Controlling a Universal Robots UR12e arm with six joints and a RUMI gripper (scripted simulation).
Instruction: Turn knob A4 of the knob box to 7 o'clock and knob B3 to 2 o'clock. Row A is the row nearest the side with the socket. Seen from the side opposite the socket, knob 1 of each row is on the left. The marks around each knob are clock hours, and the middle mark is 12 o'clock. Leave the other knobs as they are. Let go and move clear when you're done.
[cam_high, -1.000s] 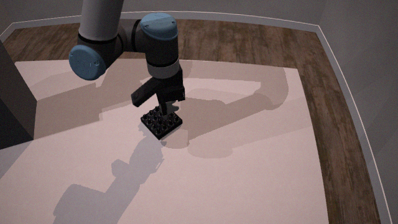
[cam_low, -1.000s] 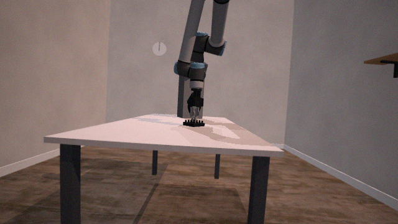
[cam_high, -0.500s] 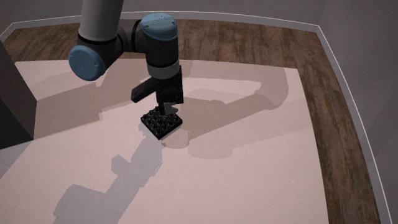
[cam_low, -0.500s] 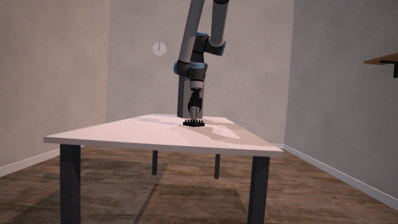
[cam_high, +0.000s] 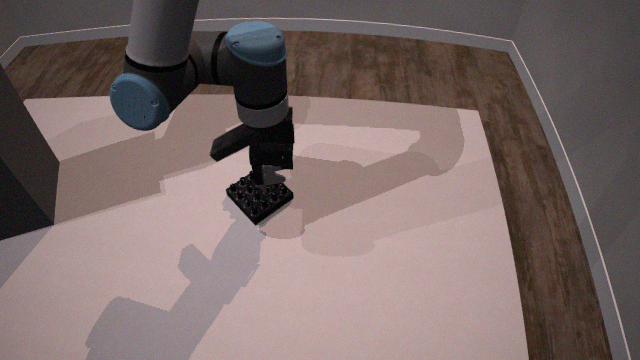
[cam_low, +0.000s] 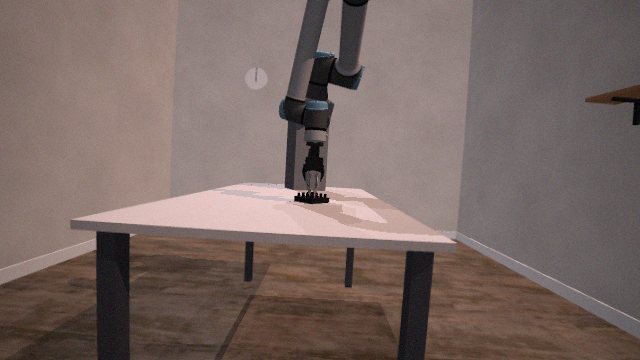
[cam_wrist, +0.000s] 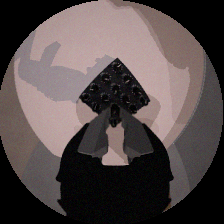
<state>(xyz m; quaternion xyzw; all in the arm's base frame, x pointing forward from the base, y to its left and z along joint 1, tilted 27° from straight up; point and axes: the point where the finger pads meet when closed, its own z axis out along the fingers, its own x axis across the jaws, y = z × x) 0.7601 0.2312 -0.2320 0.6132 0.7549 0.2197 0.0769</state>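
pointing corner-up in wrist view, knob box, no clear long axis

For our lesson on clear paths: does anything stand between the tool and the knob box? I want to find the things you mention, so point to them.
Nothing visible does. The tool (cam_high: 257, 181) (cam_low: 312, 192) (cam_wrist: 114, 107) already has its fingertips down among the knobs of the knob box (cam_high: 256, 202) (cam_low: 312, 201) (cam_wrist: 116, 90); neighbouring knobs stand close around them.

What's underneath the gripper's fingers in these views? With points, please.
The black knob box (cam_high: 256, 214) (cam_low: 312, 200) (cam_wrist: 126, 92) lies below the fingers; one knob (cam_wrist: 114, 121) shows between their tips in the wrist view. The fingers cover part of the box's near corner, so any knobs or marks hidden there can't be read.
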